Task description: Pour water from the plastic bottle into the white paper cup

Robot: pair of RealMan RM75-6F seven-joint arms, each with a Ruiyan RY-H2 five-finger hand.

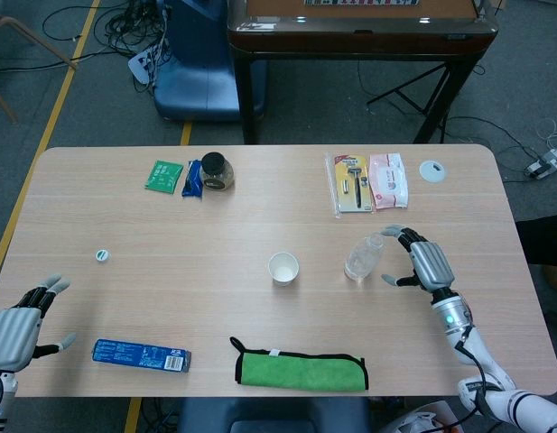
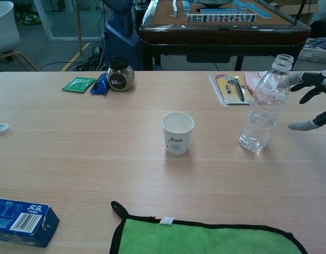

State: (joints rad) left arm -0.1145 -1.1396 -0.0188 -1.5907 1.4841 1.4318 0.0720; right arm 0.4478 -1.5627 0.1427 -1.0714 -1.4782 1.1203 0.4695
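Head view only: left hand [image 1: 14, 332]

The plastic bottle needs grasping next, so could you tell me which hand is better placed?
Right. The right hand hovers open just beside the plastic bottle, fingers toward it. The left hand hovers at the table's near left edge.

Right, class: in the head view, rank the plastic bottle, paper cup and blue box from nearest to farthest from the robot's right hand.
From the right hand:
1. Plastic bottle, just beside its fingers.
2. Paper cup, mid-table.
3. Blue box, front left, farthest.
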